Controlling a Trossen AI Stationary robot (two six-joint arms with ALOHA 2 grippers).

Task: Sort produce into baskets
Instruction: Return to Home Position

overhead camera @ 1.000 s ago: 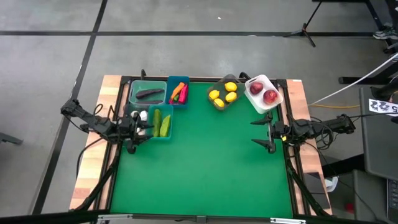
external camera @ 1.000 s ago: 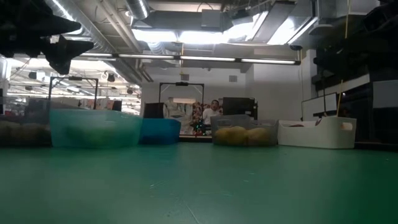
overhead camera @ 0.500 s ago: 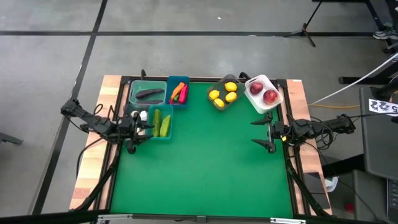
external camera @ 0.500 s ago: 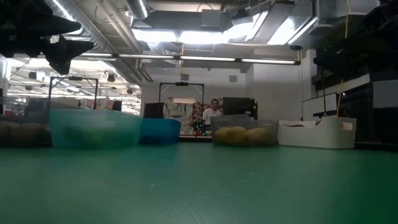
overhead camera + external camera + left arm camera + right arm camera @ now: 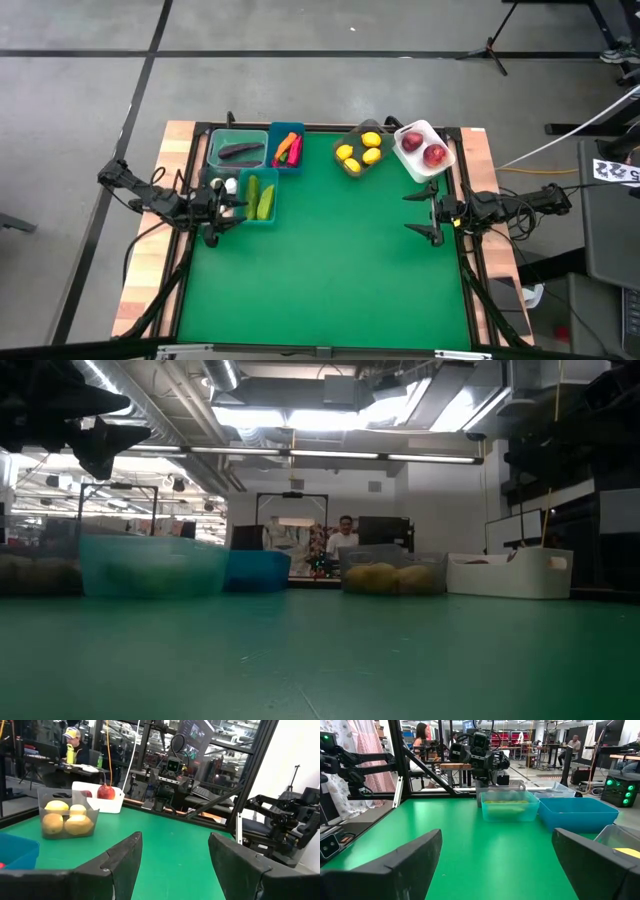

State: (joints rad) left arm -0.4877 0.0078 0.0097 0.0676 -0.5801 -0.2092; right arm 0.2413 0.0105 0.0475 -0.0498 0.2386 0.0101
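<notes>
1. Against 1.0 s and 0.5 s ago, nothing on the green worktop (image 5: 330, 270) has shifted and both arms sit where they were. Only a person far back in the room (image 5: 345, 532) has moved slightly, in the low view.
2. Left claw (image 5: 222, 216): at the worktop's left edge, just beside the teal plastic tub (image 5: 150, 570). Fingers part open, nothing held.
3. Right claw (image 5: 422, 214): at the right edge, apart from every tub. Fingers spread wide, nothing held.
4. Produce, per the high view:
   - dark purple eggplant (image 5: 241, 152) in the clear green tub (image 5: 228, 140)
   - orange carrot (image 5: 286, 142) and red-pink peppers (image 5: 294, 153) in the blue tub (image 5: 258, 572)
   - green cucumbers (image 5: 259, 197) in the teal tub
   - yellow lemons (image 5: 358, 152) in the grey translucent tub (image 5: 392, 553)
   - red apples (image 5: 434, 155) in the white tub (image 5: 510, 575)
   - white garlic bulbs (image 5: 229, 185) just left of the teal tub, in a holder too dark to make out
5. Progress (judgement): no loose piece lies on the bare green, so sorting looks complete. All that seems left is parking the arms, and they look drawn back already.
6. View differences:
   - Only the high view shows every tub's contents, and only it shows the garlic.
   - The low view gives tub walls and little inside them beyond the lemons.
   - The wrist views alone show the finger spread plainly.
   - The left wrist view catches 2 apples above the white rim.
   - The right wrist view shows the cucumbers through the teal wall.
</notes>
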